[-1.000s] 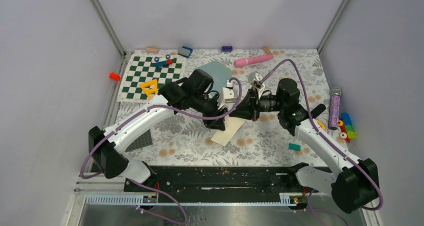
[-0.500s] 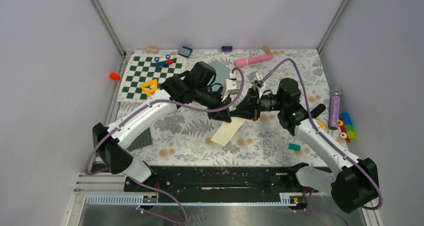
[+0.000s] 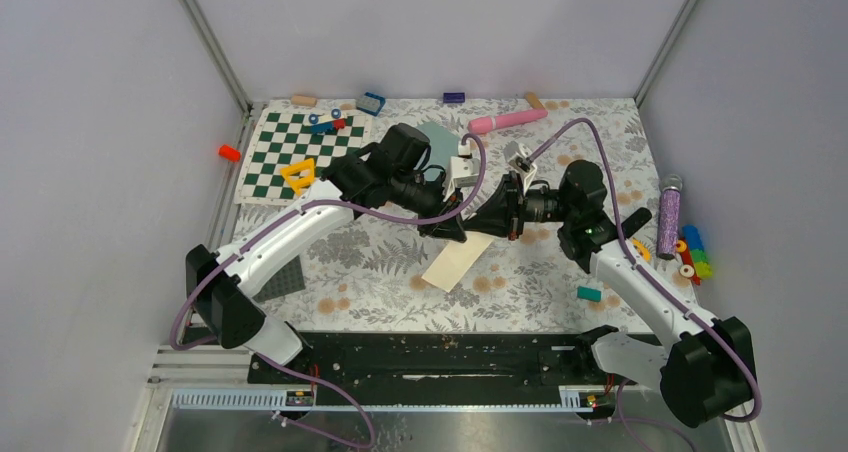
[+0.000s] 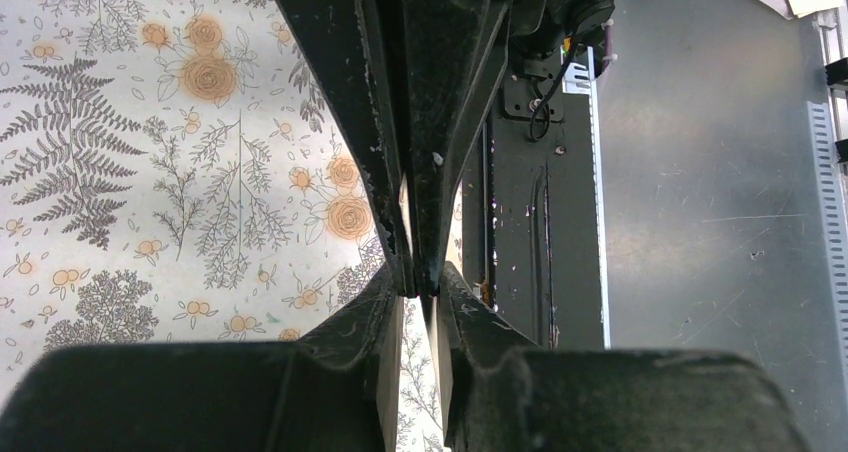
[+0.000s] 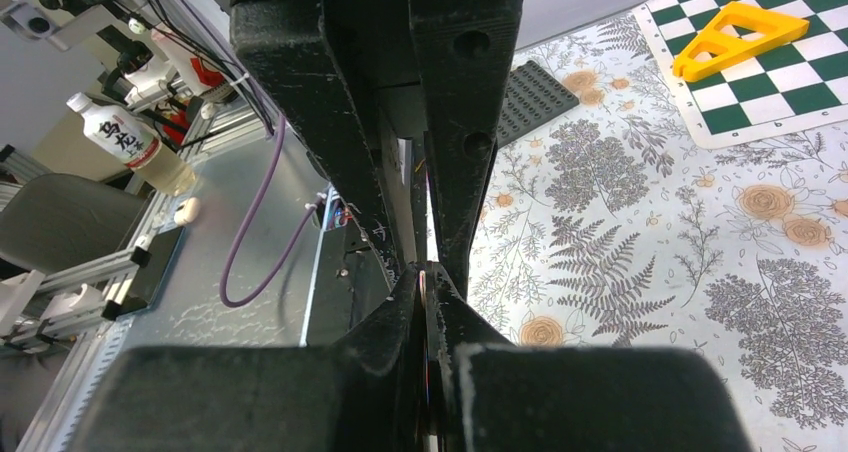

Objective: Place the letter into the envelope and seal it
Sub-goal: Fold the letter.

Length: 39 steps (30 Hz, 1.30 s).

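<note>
R gripper [image 3: 478, 224] is shut tight on the letter [image 3: 455, 264], at its top edge. L gripper [image 3: 455, 232] meets it tip to tip. Its jaws are nearly shut, w/ a small gap round the same edge; can't tell if it pinches. Letter is right of the chess board [image 3: 300, 152], nearer the arm bases. Envelope [image 3: 440, 135] lies just right of the board.
</note>
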Available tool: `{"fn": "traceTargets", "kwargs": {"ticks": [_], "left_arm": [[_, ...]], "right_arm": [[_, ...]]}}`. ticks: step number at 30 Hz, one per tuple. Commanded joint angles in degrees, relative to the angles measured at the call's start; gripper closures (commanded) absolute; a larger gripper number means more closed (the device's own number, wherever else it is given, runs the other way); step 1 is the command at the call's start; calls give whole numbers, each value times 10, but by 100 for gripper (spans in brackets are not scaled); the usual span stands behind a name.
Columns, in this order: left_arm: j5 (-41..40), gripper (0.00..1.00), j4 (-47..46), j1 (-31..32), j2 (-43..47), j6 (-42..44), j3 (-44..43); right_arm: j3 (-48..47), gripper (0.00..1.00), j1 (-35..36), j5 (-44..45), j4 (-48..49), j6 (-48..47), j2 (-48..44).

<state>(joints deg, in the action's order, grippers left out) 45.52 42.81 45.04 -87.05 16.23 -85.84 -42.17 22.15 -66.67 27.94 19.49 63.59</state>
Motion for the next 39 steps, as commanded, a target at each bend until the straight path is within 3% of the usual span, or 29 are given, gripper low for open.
{"fn": "traceTargets", "kwargs": {"ticks": [1, 11, 16, 18, 23, 24, 26, 30, 36, 37, 39], "left_arm": [[22, 85, 35, 1, 15, 17, 17], [30, 73, 42, -3, 17, 24, 16], [31, 92, 47, -5, 20, 28, 18], [32, 94, 51, -5, 20, 31, 18], [29, 77, 65, -6, 22, 40, 16], [29, 80, 68, -7, 22, 41, 16], [28, 98, 69, -8, 25, 42, 19], [27, 100, 69, -9, 29, 44, 24], [23, 81, 76, -11, 33, 48, 26], [23, 83, 79, -11, 33, 50, 26], [24, 99, 82, -12, 34, 53, 26]], "right_arm": [[-11, 100, -18, 30, 84, 38, -20], [-10, 100, -29, 27, 99, 53, -16], [-10, 100, -35, 27, 105, 59, -18], [-10, 100, -39, 30, 107, 61, -22], [-10, 100, -51, 38, 106, 62, -32], [-10, 100, -54, 40, 106, 62, -34], [-11, 100, -57, 41, 107, 63, -38], [-12, 100, -66, 43, 106, 66, -44], [-12, 100, -79, 45, 107, 70, -56], [-13, 100, -80, 45, 108, 71, -57], [-12, 100, -84, 45, 115, 76, -58]]}}
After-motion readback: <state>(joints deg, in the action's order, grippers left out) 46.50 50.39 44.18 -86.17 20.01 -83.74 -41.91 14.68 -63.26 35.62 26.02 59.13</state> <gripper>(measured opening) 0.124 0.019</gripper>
